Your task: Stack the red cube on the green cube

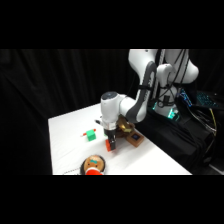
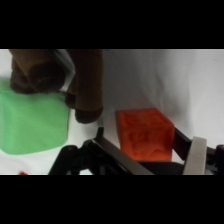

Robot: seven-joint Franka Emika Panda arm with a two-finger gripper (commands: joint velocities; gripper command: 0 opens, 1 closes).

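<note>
Tool (image 1: 110, 145) astride orange-red red cube (image 2: 145, 135), textured faces

White table (image 1: 65, 145) – round tan toy (image 1: 93, 165) at front edge

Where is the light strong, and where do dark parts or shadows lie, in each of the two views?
Side view: the table is brightly lit against a black backdrop, and the claw is a dark shape by the red cube. Wrist view: the red cube stands bright on the white table, and a brown object is dim, with soft grey shadow beside it.
</note>
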